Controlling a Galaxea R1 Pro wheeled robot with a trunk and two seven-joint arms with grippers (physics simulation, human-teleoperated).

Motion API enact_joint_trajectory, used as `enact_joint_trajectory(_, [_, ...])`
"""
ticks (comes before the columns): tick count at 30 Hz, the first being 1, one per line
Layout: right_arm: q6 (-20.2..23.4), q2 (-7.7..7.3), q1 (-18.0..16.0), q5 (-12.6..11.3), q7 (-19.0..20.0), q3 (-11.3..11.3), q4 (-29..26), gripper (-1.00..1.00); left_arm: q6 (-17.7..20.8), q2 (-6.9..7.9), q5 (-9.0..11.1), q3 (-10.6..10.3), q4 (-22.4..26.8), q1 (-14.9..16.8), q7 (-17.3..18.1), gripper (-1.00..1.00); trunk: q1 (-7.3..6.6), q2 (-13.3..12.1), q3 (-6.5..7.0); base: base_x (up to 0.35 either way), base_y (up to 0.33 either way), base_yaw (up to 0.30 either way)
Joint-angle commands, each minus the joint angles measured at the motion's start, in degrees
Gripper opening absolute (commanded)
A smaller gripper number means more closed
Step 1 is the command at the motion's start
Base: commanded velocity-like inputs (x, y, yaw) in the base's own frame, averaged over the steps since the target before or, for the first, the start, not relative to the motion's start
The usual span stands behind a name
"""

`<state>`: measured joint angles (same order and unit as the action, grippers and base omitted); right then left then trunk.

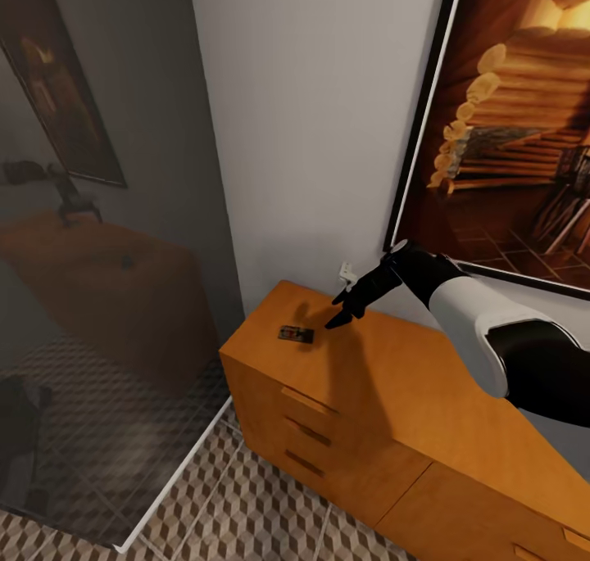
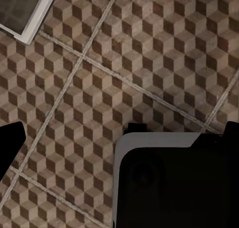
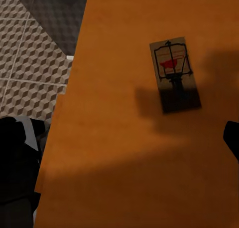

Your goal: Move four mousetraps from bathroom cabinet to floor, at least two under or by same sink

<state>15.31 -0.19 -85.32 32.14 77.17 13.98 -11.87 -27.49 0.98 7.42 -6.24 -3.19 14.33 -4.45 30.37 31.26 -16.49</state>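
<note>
Orange-brown wood of the cabinet (image 1: 426,430) is filling the lower right of the head view, with one mousetrap (image 1: 296,333) lying flat near its left end. The right gripper (image 1: 342,311) is hovering just right of the trap; whether its fingers are spread or closed I cannot tell. A clean pick likely means centring over the board, descending straight and pinching its long edges, away from the spring bar. The left gripper (image 2: 119,138) is hanging over the tiled floor (image 2: 124,53), state equally unclear.

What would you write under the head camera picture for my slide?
The robot's black right gripper hovers just above a small tan wooden mousetrap lying on the orange-brown wooden cabinet.
</note>
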Motion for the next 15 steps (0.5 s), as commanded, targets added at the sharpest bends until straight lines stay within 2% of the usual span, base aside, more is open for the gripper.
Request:
enact_joint_trajectory(1, [0.6, 0.22, 0.0, 0.4, 0.2, -0.3, 0.4, 1.0, -0.4, -0.02, 0.5, -0.5, -0.2, 0.1, 0.0, 1.0, 0.02, 0.1, -0.09, 0.011, -0.005, 0.0])
enact_joint_trajectory(8, [0.5, 0.9, 0.0, 0.4, -1.6, -0.3, 1.1, 1.0, -0.4, -0.01, 0.5, -0.5, -0.2, 0.1, 0.0, 1.0, 0.02, 0.1, -0.09, 0.003, -0.001, 0.0])
enact_joint_trajectory(15, [0.5, 0.92, 0.0, 0.4, -3.0, -0.3, 1.2, 1.0, -0.4, -0.01, 0.5, -0.5, -0.2, 0.1, 0.0, 1.0, 0.02, 0.1, -0.09, 0.0, 0.0, 0.0])
